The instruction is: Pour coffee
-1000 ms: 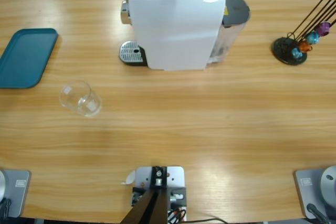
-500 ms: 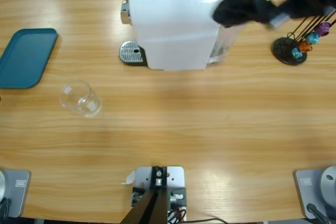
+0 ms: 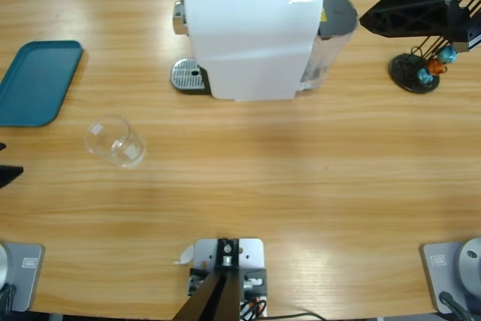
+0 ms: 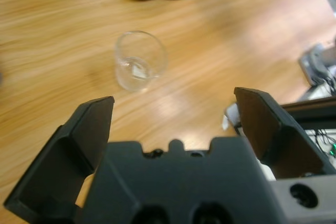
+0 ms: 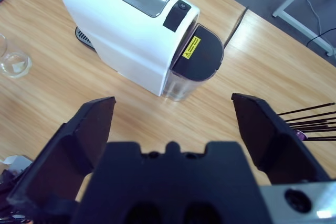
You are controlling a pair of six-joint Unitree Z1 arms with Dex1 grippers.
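A: Looking for dark coffee: none visible. One small clear glass tumbler (image 4: 139, 60) stands upright, mouth up, w/ only a clear glint at its base. Sits ahead of the left gripper (image 4: 173, 114), beyond the tips, slightly toward its left finger (image 4: 92, 124). Not touching.

B: Jaws?

A: Left pair wide apart, nothing between. Right gripper (image 5: 173, 114) also spread, empty; past its fingers (image 5: 89, 124) sits one big white boxy coffee machine (image 5: 126, 35) w/ black-lidded water tank (image 5: 195, 56).

B: Other stuff?

A: One teal rectangular tray (image 3: 36, 80), one black wire capsule stand (image 3: 415, 71) w/ three coloured capsules showing. Bare wooden table (image 3: 301, 178) around the tumbler; machine's drip grate (image 3: 188, 75) unoccupied.
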